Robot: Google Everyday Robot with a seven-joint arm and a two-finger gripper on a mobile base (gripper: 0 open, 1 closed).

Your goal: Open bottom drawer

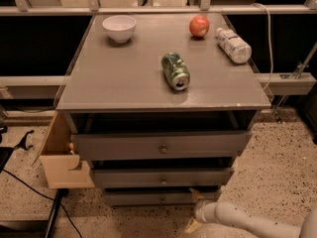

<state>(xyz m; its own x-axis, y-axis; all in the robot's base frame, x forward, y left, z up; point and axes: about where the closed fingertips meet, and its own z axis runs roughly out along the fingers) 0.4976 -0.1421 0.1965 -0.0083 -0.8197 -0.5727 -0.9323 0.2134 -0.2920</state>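
Gripper near the bottom drawer

The gripper [194, 211] sat low on the right, fingers spread and holding nothing, just beside the bottom drawer [143, 198]. The drawer looked shut. Its knob [162, 200] was not grabbed yet, so all the pulling was left.

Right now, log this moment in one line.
tool: open, at right end of lowest grey drawer front | small round metal knob: not gripped
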